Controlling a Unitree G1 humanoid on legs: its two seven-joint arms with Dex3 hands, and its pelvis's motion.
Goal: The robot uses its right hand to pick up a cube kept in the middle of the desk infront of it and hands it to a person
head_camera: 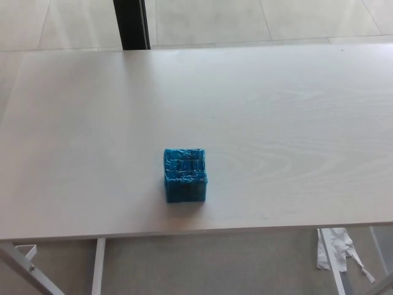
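Note:
A blue cube [185, 174], wrapped in crinkled blue tape, rests on the pale wooden desk [276, 123] a little left of centre and close to the near edge. It stands alone with nothing touching it. Neither of my hands shows in the head view, and no person is visible.
A dark vertical post [131, 23] rises behind the desk's far edge at the upper left. Below the near edge I see white desk legs [98, 267] at the left and a crumpled white strip [334, 249] hanging at the right, over a grey floor.

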